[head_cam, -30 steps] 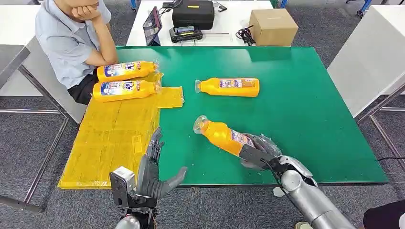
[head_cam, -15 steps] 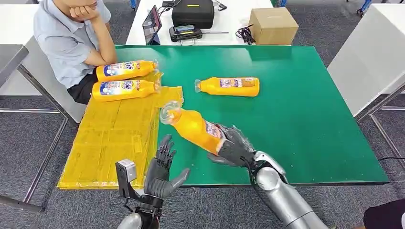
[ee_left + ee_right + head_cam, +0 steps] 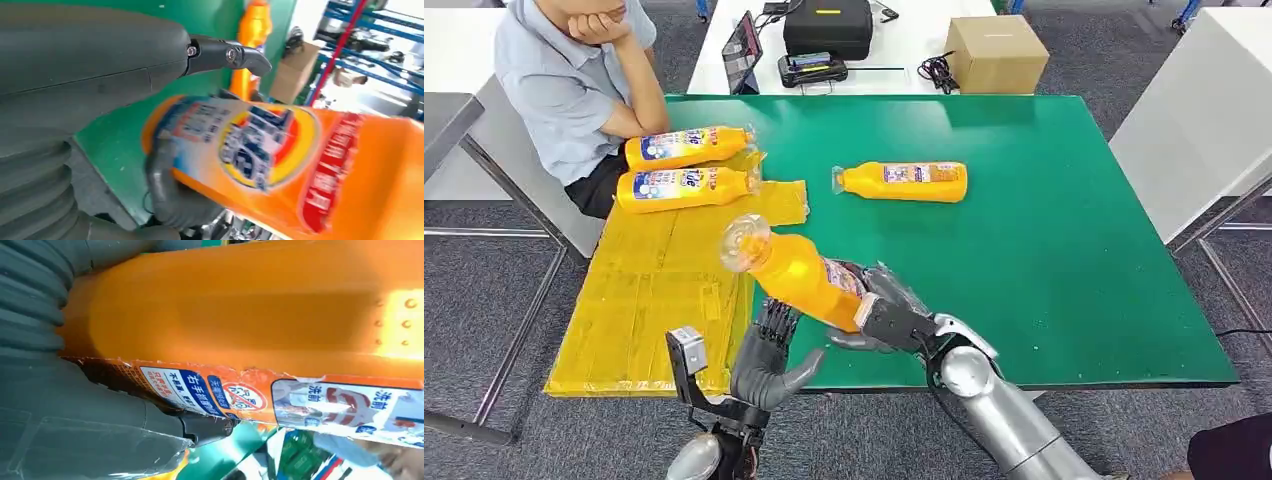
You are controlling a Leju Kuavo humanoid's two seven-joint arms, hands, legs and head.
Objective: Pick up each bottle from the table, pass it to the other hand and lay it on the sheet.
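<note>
On the green table one bottle is waiting; two bottles are lying on the sheet. My right hand is gripping the third bottle, my left hand spreading empty underneath.

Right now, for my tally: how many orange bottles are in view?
4. Two lie on the yellow sheet, a far one and a near one; one lies on the green table; one is in the right hand.
</note>
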